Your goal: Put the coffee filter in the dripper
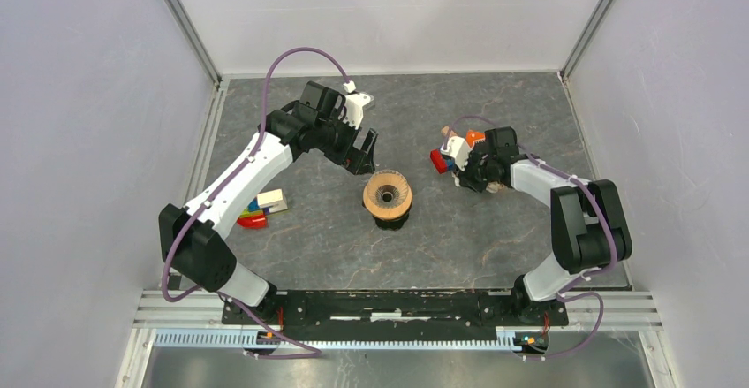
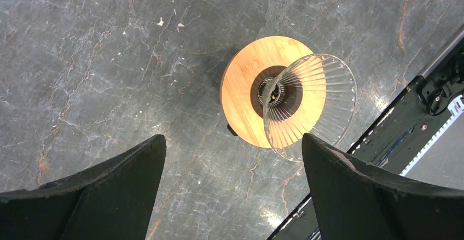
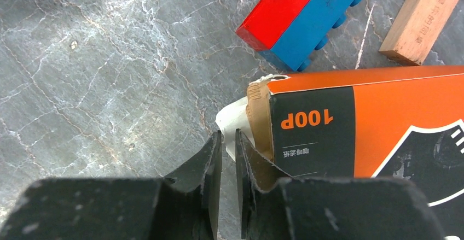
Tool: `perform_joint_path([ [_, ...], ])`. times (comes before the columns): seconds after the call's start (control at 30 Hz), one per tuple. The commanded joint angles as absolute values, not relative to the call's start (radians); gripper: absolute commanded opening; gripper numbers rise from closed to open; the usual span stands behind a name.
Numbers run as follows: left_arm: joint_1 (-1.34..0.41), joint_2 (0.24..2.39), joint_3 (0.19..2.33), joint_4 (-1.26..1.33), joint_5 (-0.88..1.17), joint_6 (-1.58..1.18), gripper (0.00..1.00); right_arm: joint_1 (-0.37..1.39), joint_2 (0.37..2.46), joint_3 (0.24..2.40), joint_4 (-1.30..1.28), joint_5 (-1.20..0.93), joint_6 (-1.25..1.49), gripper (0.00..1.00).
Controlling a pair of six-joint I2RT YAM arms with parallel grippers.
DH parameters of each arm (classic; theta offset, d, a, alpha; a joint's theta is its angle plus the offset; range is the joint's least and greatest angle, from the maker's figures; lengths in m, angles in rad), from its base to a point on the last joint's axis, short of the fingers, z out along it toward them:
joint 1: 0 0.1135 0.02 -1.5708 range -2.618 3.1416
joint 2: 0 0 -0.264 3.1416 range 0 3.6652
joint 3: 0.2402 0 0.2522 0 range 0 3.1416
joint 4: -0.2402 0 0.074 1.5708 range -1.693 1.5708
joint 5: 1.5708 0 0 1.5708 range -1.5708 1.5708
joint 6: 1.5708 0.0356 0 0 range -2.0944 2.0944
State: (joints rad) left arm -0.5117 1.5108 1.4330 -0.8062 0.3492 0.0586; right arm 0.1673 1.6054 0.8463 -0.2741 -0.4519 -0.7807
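Note:
The dripper (image 1: 387,195) stands in the middle of the table: a clear ribbed glass cone (image 2: 309,106) on a round wooden collar ring (image 2: 246,87). Nothing lies in the cone. My left gripper (image 1: 364,154) is open and empty, held above the table just behind the dripper, and its jaws (image 2: 231,141) stand wide apart. My right gripper (image 3: 228,135) is at the open end of an orange and black filter box (image 3: 383,120). Its jaws stand a narrow slit apart. The white edge of a coffee filter (image 3: 228,121) sticks out of the box right at the fingertips.
A red and blue brick (image 3: 303,16) and a wooden block (image 3: 424,18) lie just beyond the box. A cream block (image 1: 270,199) and a red block (image 1: 252,221) lie at the left beside my left arm. Grey walls enclose the table.

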Motion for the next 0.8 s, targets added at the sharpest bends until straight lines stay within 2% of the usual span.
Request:
perform_joint_path([
  [0.0, -0.505, 1.468, 1.424, -0.787, 0.364, 0.113, 1.0, 0.172, 1.548, 0.789, -0.145, -0.455, -0.755, 0.22],
  [0.27, -0.505, 1.478, 1.428, -0.787, 0.37, 0.106, 1.0, 0.248, 1.444, 0.686, -0.014, -0.339, -0.781, 0.27],
  [0.77, -0.505, 1.468, 1.418, -0.787, 0.359, 0.113, 1.0, 0.334, 1.482, 0.663, 0.026, -0.166, -0.853, 0.29],
])
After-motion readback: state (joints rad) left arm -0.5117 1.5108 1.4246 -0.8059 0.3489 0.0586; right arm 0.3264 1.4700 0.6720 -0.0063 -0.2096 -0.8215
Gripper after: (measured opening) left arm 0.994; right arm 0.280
